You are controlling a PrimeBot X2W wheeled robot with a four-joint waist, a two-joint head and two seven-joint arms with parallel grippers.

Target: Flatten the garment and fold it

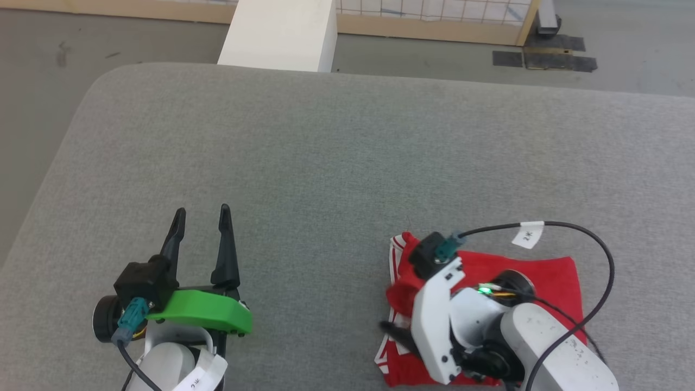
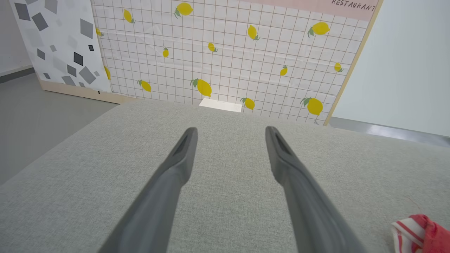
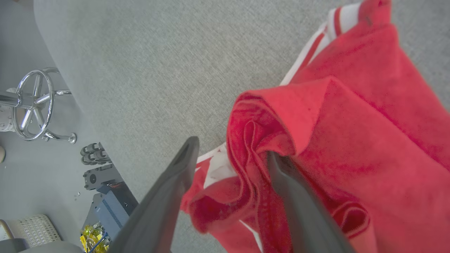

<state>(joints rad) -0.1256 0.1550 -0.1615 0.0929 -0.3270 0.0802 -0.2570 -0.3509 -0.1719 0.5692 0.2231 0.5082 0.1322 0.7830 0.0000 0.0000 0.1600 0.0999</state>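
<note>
The garment (image 1: 548, 277) is a red shirt with white-and-red striped trim, lying as a folded bundle at the right front of the grey cushion (image 1: 347, 163). My right gripper (image 3: 232, 146) hangs over its left edge with the jaws apart. A rumpled red fold of the garment (image 3: 369, 140) sits between the fingers and drapes over the tip of the right finger (image 3: 302, 211). My left gripper (image 1: 202, 210) rests open and empty over bare cushion at the left front. In the left wrist view, the left gripper (image 2: 230, 129) points across the cushion, and a corner of the garment (image 2: 422, 232) shows at lower right.
A white block (image 1: 279, 32) stands past the cushion's far edge, before a lemon-print wall panel (image 2: 228, 52). Off the cushion's side, a chrome stool base (image 3: 33, 105) and equipment boxes (image 3: 105, 200) stand on the floor. A black cable (image 1: 602, 282) loops above the garment.
</note>
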